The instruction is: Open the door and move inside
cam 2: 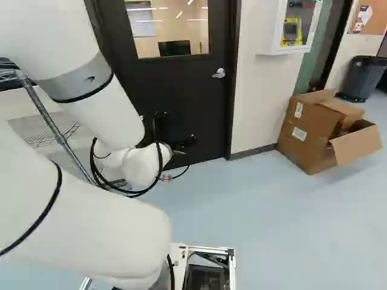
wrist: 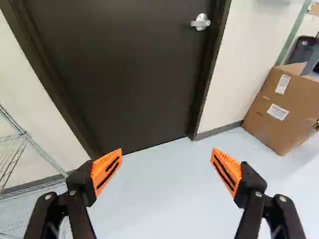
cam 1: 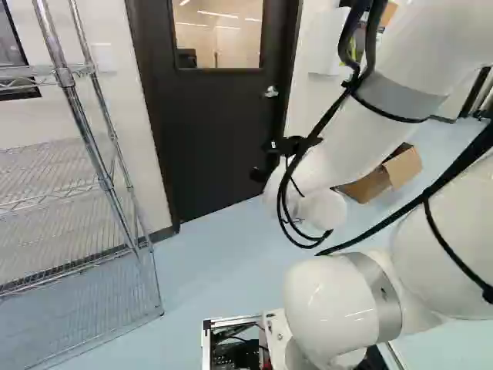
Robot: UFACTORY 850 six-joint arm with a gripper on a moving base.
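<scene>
The gripper (cam 2: 184,144) shows small and dark in the right base view, low in front of the door (cam 2: 175,90). In the wrist view the gripper (wrist: 166,170) stands wide open, its orange pads far apart and nothing between them. Ahead of it the dark door (wrist: 124,74) is closed in its frame. A silver lever handle (wrist: 201,22) sits near the door's edge on the cardboard box's side, well beyond the fingers and apart from them. The same handle (cam 1: 270,92) appears in the left base view; the door's window (cam 1: 217,32) is above it.
A wire shelf rack (cam 1: 104,179) stands beside the door on the hinge side. Past the handle side, an open cardboard box (cam 2: 314,130) rests on the floor by the wall, under a white wall cabinet (cam 2: 293,27). A grey bin (cam 2: 363,77) stands farther back.
</scene>
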